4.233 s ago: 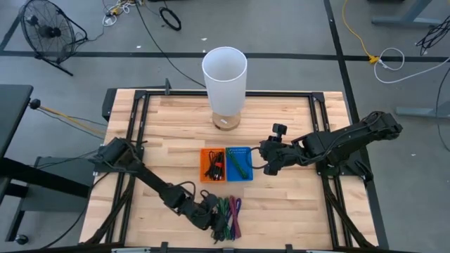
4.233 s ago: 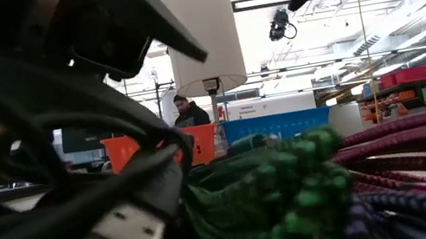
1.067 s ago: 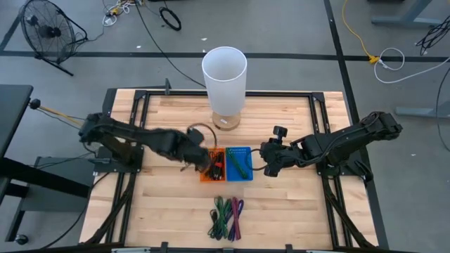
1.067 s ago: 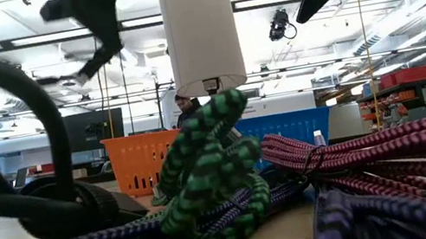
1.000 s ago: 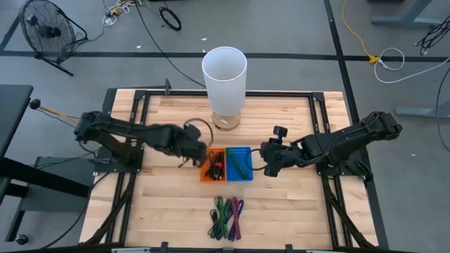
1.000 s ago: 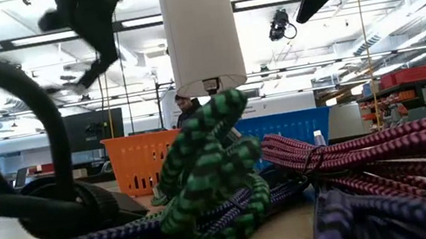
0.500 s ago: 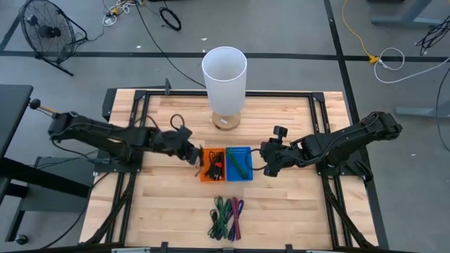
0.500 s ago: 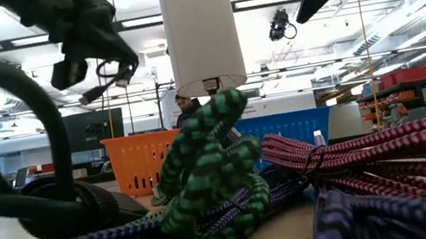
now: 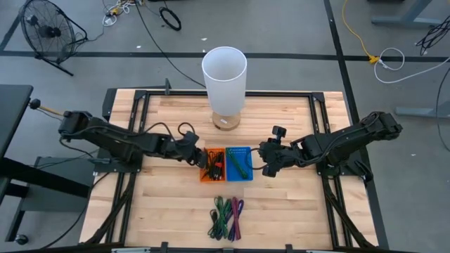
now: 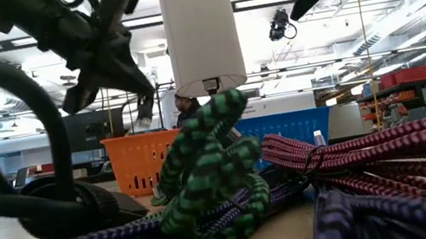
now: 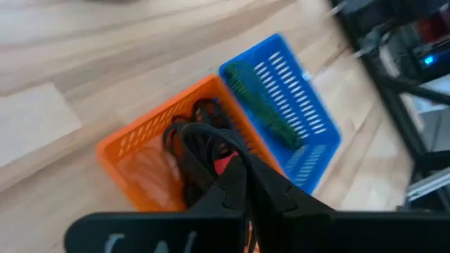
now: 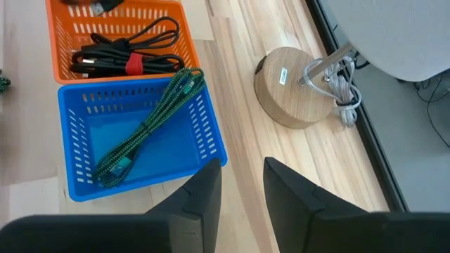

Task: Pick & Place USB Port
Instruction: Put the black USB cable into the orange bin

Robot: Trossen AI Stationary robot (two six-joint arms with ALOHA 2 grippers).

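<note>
My left gripper [image 9: 202, 156] hangs over the left end of the orange basket [image 9: 208, 173] and is shut on a black USB cable [image 9: 184, 131]. More black cable bound with a red tie [image 12: 126, 65] lies in the orange basket [image 12: 63, 42]. The blue basket [image 9: 239, 163] beside it holds a green cable [image 12: 144, 130]. To the right of the blue basket my right gripper [image 9: 262, 166] stands open above the table, with nothing between its fingers [image 12: 202, 193]. My left gripper pinches the black cable between its two shut fingers [image 11: 242, 184], slanting down from the table's left. A loop of the cable [image 11: 205, 132] arcs out past the fingertips, and a plug end [image 10: 144, 112] hangs below them. The cable is lifted clear of the table.
A white lamp [image 9: 225, 70] stands on a round wooden base [image 12: 295, 86] at the far middle. A bundle of green, purple and magenta cables [image 9: 226, 216] lies near the front edge. Bare wood lies on both sides of the baskets.
My left gripper has risen and moved across to the orange basket with the black cable and has tipped and rolled on the way. The cable's loop has swung about with it and stays clear of the table.
</note>
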